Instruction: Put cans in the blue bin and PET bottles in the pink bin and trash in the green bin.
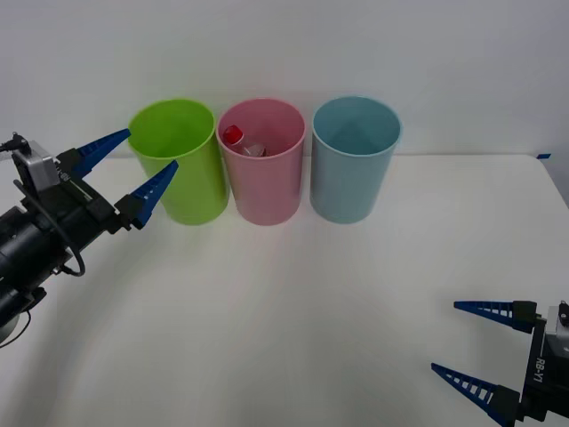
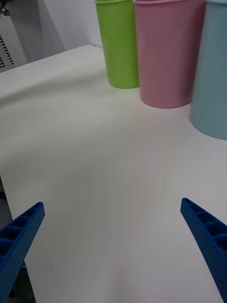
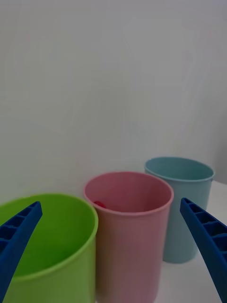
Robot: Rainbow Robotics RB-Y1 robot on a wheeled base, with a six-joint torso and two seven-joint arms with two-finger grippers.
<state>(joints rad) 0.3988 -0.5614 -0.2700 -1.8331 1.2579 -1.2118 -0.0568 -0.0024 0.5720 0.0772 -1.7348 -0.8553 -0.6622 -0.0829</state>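
Three tall bins stand in a row at the back of the white table: the green bin [image 1: 178, 160] on the left, the pink bin [image 1: 263, 160] in the middle, the blue bin [image 1: 356, 158] on the right. Inside the pink bin lies the PET bottle [image 1: 244, 142], its red cap showing. My left gripper [image 1: 126, 171] hangs open just left of the green bin's rim [image 3: 47, 246], holding nothing. The pink bin [image 3: 130, 227] and blue bin [image 3: 182, 203] stand beyond it. My right gripper [image 1: 469, 342] is open low at the front right, empty, facing the bins [image 2: 163, 52].
The white table [image 1: 311, 302] spreads wide and bare in front of the bins. A plain white wall rises right behind them. The table's right edge shows a small blue mark [image 1: 544, 157].
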